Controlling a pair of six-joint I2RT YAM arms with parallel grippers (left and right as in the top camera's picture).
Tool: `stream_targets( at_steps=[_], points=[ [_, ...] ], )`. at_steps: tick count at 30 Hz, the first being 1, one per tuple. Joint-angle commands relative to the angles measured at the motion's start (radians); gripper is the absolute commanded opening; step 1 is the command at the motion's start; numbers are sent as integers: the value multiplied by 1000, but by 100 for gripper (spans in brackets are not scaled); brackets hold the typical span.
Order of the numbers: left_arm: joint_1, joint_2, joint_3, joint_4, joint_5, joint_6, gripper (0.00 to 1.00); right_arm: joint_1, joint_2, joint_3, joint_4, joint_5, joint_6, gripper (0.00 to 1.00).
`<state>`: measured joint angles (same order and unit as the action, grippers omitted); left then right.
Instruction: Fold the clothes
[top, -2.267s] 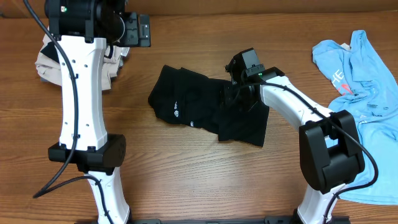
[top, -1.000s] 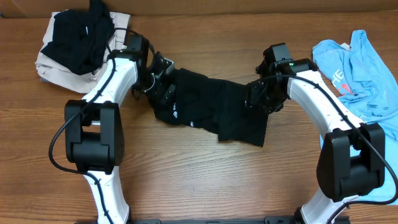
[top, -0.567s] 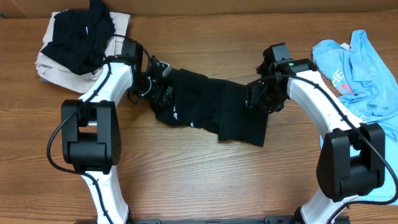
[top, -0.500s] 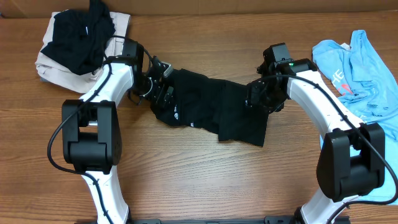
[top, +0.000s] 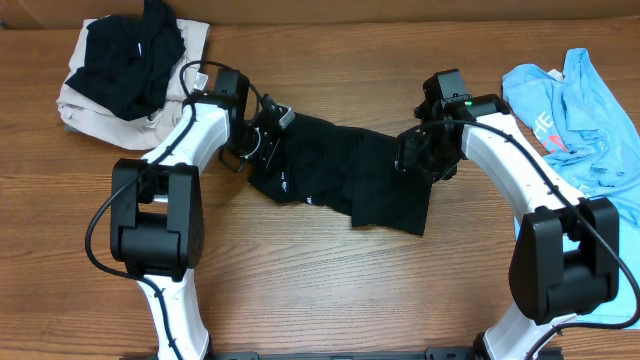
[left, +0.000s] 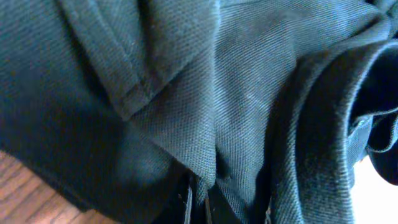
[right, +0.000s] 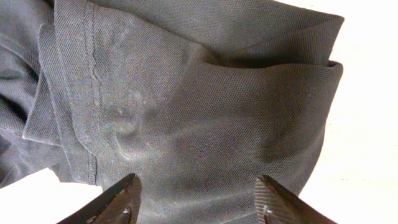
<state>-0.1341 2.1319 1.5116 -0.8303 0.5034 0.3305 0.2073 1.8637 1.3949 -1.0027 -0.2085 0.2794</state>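
Note:
A crumpled black top (top: 340, 180) with a small white logo (top: 284, 181) lies across the middle of the table. My left gripper (top: 268, 135) is at its left edge, shut on a fold of the fabric. In the left wrist view the dark cloth (left: 205, 93) fills the frame, and a ridge of it is pinched between the closed jaws (left: 198, 200). My right gripper (top: 420, 155) hovers low over the top's right part, open. The right wrist view has its two fingertips (right: 121, 202) wide apart above a hemmed flap (right: 205, 124), holding nothing.
A light-blue printed T-shirt (top: 580, 110) is spread at the right edge of the table. At the back left lies a heap of beige cloth (top: 85, 100) with a black piece (top: 125, 60) on it. Bare wood (top: 330, 290) shows in front of the top.
My left gripper has closed on the top's left edge, and its arm has shifted a little to the right. The right arm has moved to the right and slightly up.

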Motion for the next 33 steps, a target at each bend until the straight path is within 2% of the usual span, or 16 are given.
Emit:
stream_targets(
  at_steps=[1,4,7,8,11,15,19,26,33],
  points=[
    [21,-16,70,-50,-16,-53,4,1,-7,-2,6,2,6,51],
    [34,-19,167,-136,-17,-78,4,1,-4,-8,17,-3,12,38],
    [39,-19,332,-289,-17,-84,4,1,-4,-48,81,-60,18,20],
    [39,-19,423,-369,-32,-84,4,1,-4,-71,110,-89,37,11],
    [35,-19,549,-478,-79,-84,4,1,-4,-111,158,-159,40,5],
    [24,-19,691,-602,-128,-85,4,1,-4,-178,269,-288,100,4],
    [9,-19,746,-643,-150,-85,4,2,-4,-224,399,-385,201,4],
    [-25,-19,748,-652,-219,-85,4,33,-4,-231,502,-435,277,4],
    [-92,-19,748,-649,-257,-84,4,73,-3,-231,533,-395,324,4]
  ],
)
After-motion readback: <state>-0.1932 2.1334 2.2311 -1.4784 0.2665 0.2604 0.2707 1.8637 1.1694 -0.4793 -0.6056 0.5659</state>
